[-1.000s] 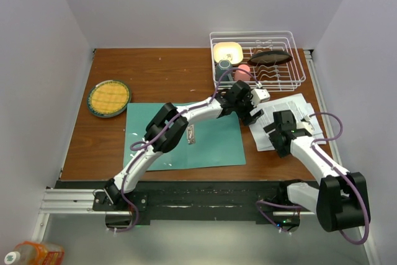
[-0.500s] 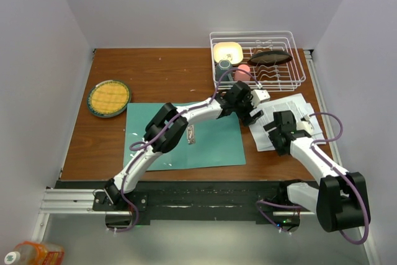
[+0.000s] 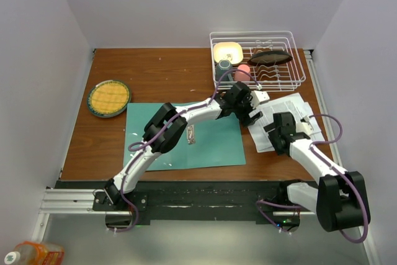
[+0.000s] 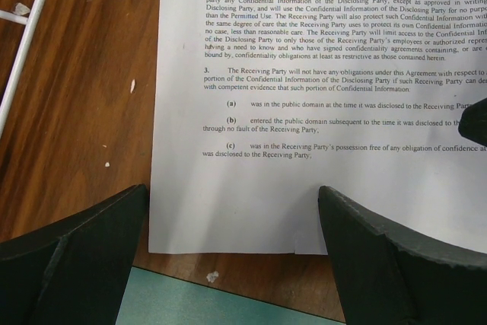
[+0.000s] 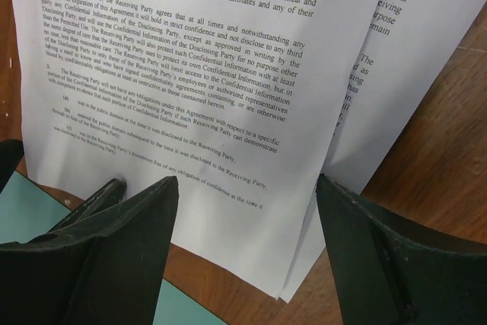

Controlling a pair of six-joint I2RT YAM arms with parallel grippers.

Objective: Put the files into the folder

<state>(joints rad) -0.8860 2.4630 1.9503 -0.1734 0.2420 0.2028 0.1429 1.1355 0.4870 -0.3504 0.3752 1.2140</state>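
Observation:
The files [image 3: 296, 107] are white printed sheets lying on the wood just right of the open teal folder [image 3: 186, 141]. My left gripper [image 3: 252, 115] hovers open over their left edge. In the left wrist view its gripper [image 4: 232, 192] straddles the bottom margin of the files [image 4: 304, 112], with the folder [image 4: 228, 306] below. My right gripper [image 3: 274, 136] is open low over the near-left corner. In the right wrist view this gripper [image 5: 247, 184] frames the top sheet [image 5: 167, 74]; a second sheet [image 5: 396, 51] peeks out beneath, and the folder [image 5: 30, 215] shows at the lower left.
A white wire dish rack [image 3: 291, 60] with a yellow bowl, a cup and dark items stands behind the files. A round yellow plate [image 3: 108, 98] lies at the left. A metal clip [image 3: 191, 133] sits on the folder's crease. Side walls close in on both sides.
My right gripper has edged slightly left along the sheets' near corner and its jaws have narrowed a little. The left arm has barely moved. The sheets lie as before.

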